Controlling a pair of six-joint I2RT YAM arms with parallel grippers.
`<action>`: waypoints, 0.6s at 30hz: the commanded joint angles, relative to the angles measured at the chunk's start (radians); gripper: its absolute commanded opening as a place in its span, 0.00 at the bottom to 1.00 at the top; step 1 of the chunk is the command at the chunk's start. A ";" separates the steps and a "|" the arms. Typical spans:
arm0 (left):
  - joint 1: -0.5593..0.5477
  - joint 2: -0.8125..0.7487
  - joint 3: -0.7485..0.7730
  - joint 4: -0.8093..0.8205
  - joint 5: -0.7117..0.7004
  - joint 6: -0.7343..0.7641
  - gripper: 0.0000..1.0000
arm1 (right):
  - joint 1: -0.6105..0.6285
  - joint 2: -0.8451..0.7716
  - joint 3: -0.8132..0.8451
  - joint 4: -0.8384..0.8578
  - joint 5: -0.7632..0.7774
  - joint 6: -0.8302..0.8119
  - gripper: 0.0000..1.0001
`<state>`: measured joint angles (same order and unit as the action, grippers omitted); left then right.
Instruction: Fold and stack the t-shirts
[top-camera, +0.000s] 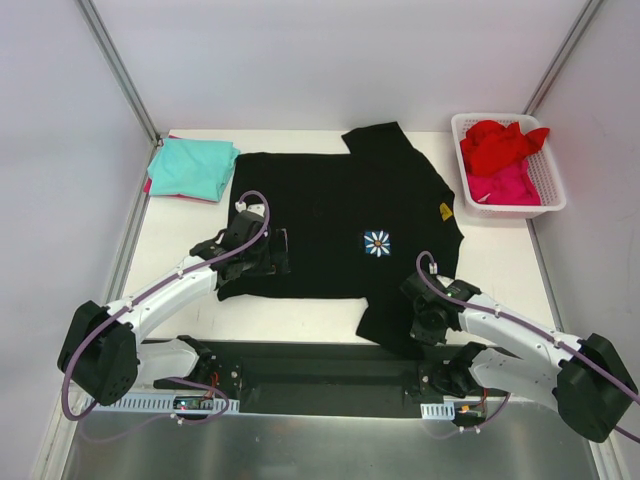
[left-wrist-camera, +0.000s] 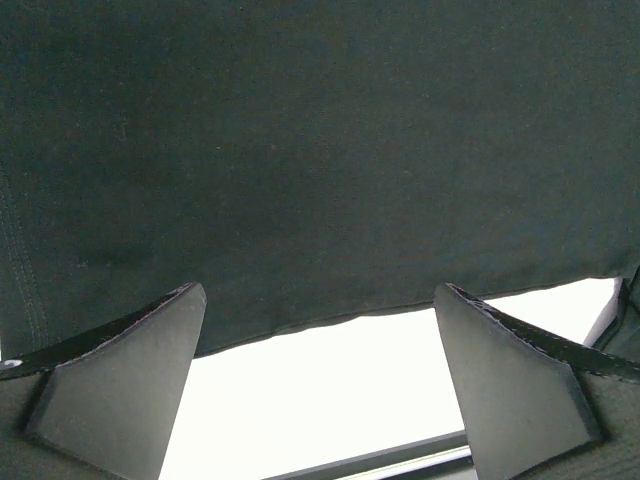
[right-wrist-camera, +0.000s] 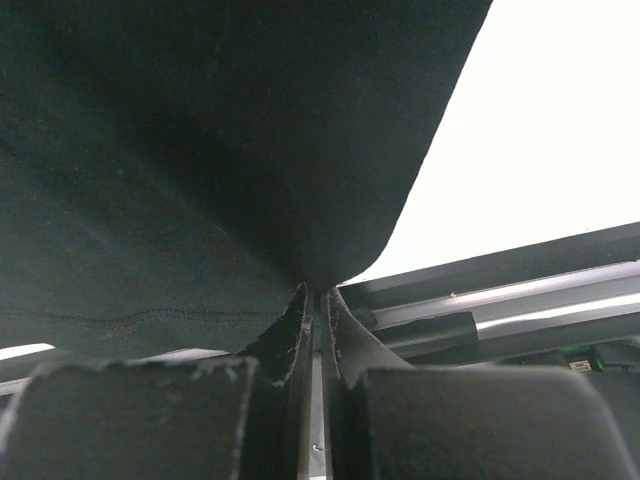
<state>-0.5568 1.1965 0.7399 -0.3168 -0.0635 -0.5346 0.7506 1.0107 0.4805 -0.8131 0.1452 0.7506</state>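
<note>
A large black t-shirt (top-camera: 330, 215) with a small white-and-blue flower print (top-camera: 377, 243) lies spread across the table. My left gripper (top-camera: 276, 253) hovers at its near-left hem, open; in the left wrist view (left-wrist-camera: 320, 296) the hem (left-wrist-camera: 300, 200) runs just beyond the wide-apart fingers (left-wrist-camera: 140, 370) and bare table shows between them. My right gripper (top-camera: 426, 322) is at the shirt's near-right corner. In the right wrist view (right-wrist-camera: 318, 292) it is shut on a pinch of the black cloth (right-wrist-camera: 200, 160). A folded teal t-shirt (top-camera: 193, 167) lies at the back left on a pink one (top-camera: 150, 186).
A white slotted basket (top-camera: 545, 175) at the back right holds a red shirt (top-camera: 497, 145) and a pink one (top-camera: 502, 186). A black rail (top-camera: 320, 365) runs between the arm bases along the near edge. Metal frame posts (top-camera: 120, 70) rise at the back corners.
</note>
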 joint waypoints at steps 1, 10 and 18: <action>-0.008 -0.015 0.036 -0.011 -0.001 -0.008 0.99 | 0.004 0.008 0.020 0.046 0.030 0.026 0.01; -0.009 -0.008 0.035 -0.010 -0.005 -0.011 0.99 | 0.012 -0.023 0.121 -0.035 0.042 0.000 0.01; -0.017 -0.009 0.039 -0.011 -0.004 -0.016 0.99 | 0.010 0.038 0.194 -0.028 0.073 -0.033 0.01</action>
<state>-0.5587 1.1965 0.7406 -0.3199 -0.0635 -0.5358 0.7582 1.0115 0.6262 -0.8261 0.1757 0.7387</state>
